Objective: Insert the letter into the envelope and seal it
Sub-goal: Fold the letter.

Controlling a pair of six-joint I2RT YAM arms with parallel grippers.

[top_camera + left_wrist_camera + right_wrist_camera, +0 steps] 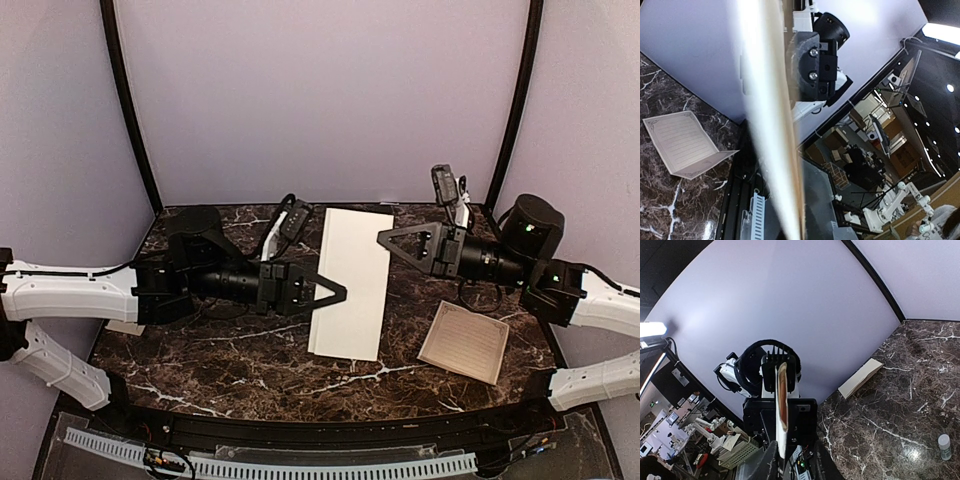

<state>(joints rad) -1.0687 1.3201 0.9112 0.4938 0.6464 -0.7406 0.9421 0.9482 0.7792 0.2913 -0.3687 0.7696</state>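
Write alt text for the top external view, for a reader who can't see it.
A long plain cream paper envelope is pinched at one long edge by the left claw, with the right claw slightly open at the opposite edge, over a dark marble table. A cream sheet with a printed border lies on the table to the right.

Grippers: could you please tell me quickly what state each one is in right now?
Left gripper: closed, holding the envelope by one long edge.
Right gripper: slightly open, at the envelope's opposite edge.
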